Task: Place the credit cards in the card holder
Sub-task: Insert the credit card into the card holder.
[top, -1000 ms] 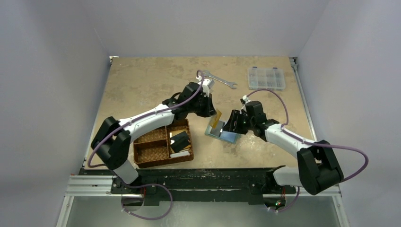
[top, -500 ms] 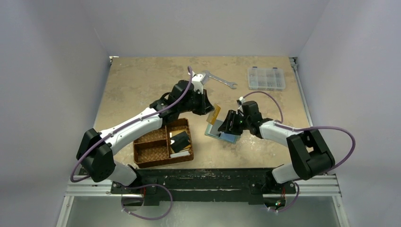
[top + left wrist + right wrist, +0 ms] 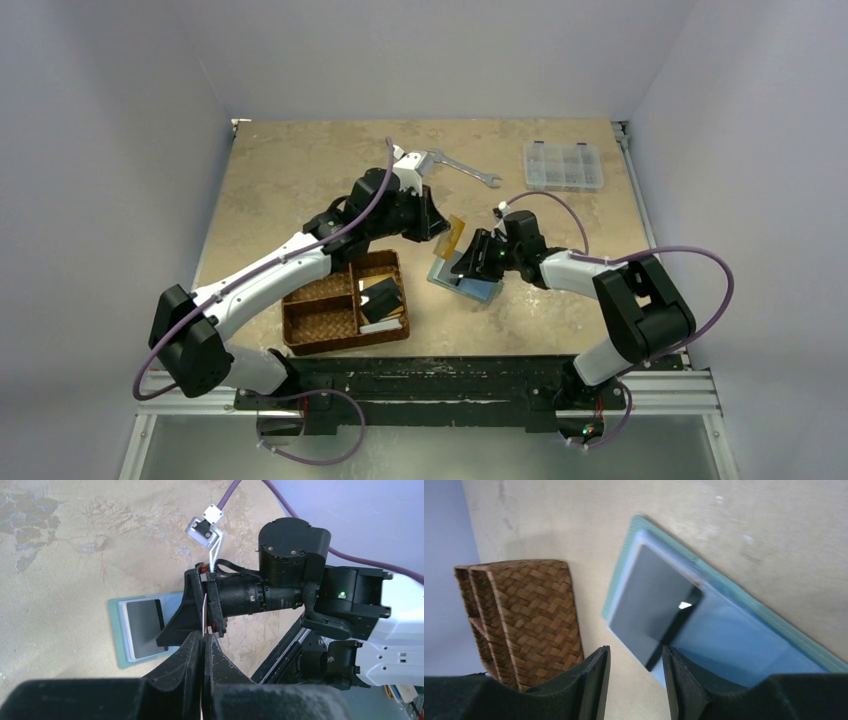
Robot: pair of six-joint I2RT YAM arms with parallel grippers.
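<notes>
**Card holder and surroundings, mid-task.** The card holder lies open on the table, just right of the woven basket, with its blue-grey inside facing up. A black card rests flat on its left half. Whether that card's edge sits under a pocket lip cannot be told.

The right gripper hangs low over this half with its fingers spread, gripping nothing visible. Within the last second it has slid left across the holder.

The left gripper has its fingers pressed together, pinching the tilted orange-yellow card just beyond the holder's far left edge. It has also risen and drifted slightly farther away, and its card is clear of the pockets.

Both arms now point toward the same half. This suggests the right gripper is set to steady the holder while the orange-yellow card goes in.

Other cards lie in the basket's right compartment, so much of the task appears to remain.
</notes>
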